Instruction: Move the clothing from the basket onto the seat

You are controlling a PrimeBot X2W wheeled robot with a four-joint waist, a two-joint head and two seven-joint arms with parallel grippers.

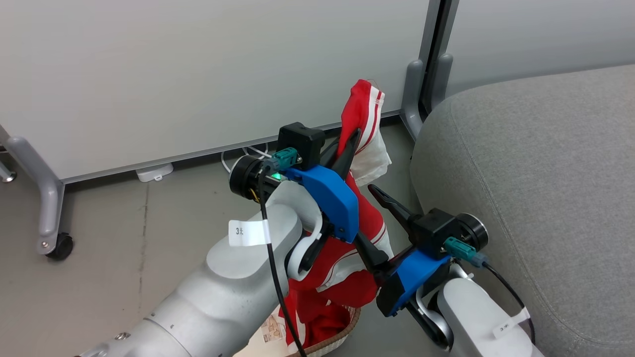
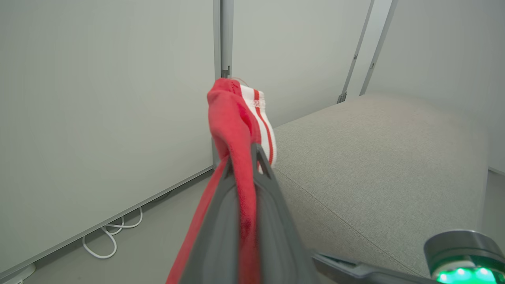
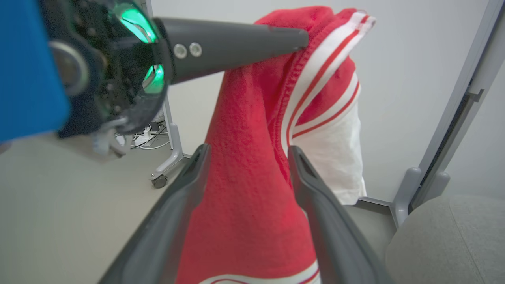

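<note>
My left gripper (image 1: 353,138) is shut on the clothing (image 1: 366,116), a red garment with white stripes. It holds the garment up so the fabric trails down into the basket (image 1: 345,331) at the bottom edge. In the left wrist view the fingertips (image 2: 258,156) pinch the red fabric (image 2: 232,118) in front of the seat (image 2: 375,157). My right gripper (image 1: 370,214) is open just below, and the hanging cloth (image 3: 244,177) passes between its two fingers (image 3: 303,169). The left gripper (image 3: 302,39) grips the cloth above them. The grey seat (image 1: 526,173) lies to the right.
A white partition panel stands behind, with a wheeled grey foot (image 1: 59,245) at the left and grey posts (image 1: 414,94) beside the seat. A white cable (image 1: 245,153) lies on the floor under the panel. Grey floor (image 1: 124,223) stretches to the left.
</note>
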